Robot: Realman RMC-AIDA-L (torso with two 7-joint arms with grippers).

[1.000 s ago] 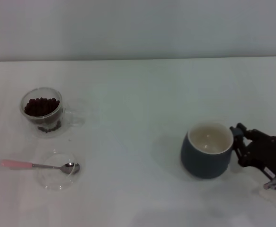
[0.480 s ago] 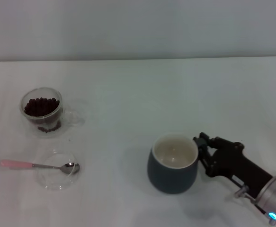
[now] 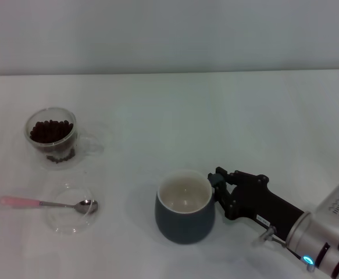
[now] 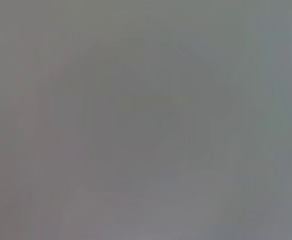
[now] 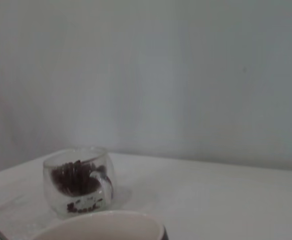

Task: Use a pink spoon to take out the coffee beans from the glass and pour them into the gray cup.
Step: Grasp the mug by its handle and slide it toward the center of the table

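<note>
A white table (image 3: 175,110) is spread across the head view. The right gripper (image 3: 218,187) is reached in from the near right, and its jaws are closed on the handle side of the gray cup (image 3: 184,214), which is stood upright near the table's front centre. The glass (image 3: 52,137) is set at the far left and is filled with the coffee beans (image 3: 51,130). A shallow clear dish (image 3: 69,208) is placed nearer, with the pink spoon (image 3: 47,203) laid across it. The left gripper is not seen.

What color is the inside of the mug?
The gray cup is cream-white inside, dark gray-blue outside. The head view shows it best.
</note>
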